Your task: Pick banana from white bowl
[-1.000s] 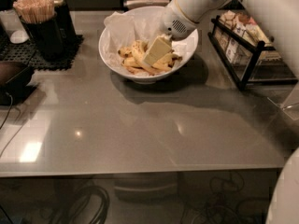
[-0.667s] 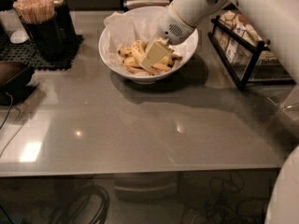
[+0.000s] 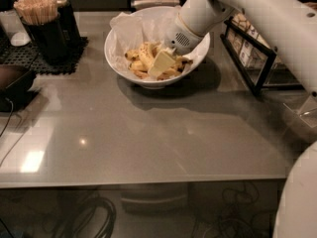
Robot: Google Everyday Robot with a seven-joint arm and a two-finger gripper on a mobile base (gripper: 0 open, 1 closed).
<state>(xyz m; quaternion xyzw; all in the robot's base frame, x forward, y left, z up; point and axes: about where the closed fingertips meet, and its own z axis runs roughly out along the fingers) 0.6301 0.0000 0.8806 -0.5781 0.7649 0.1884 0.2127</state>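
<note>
The white bowl [image 3: 117, 58], lined with crumpled white paper, stands at the back middle of the grey table. Several yellow bananas with brown speckles lie piled in it. I cannot tell for sure which one is the strongly curved banana; one curved banana [image 3: 145, 55] shows at the left of the pile. My gripper [image 3: 161, 64] reaches down into the bowl from the upper right and sits on the pile, touching the bananas. The white arm hides the right part of the bowl's inside.
A black holder full of wooden sticks [image 3: 37, 14] stands on a black mat at the back left. A dark object [image 3: 14, 81] lies at the left edge. A black wire rack [image 3: 255, 58] stands right of the bowl, and a clear container [image 3: 302, 114] is nearer.
My gripper has moved a little down, deeper into the pile of bananas. The bowl has not moved.
</note>
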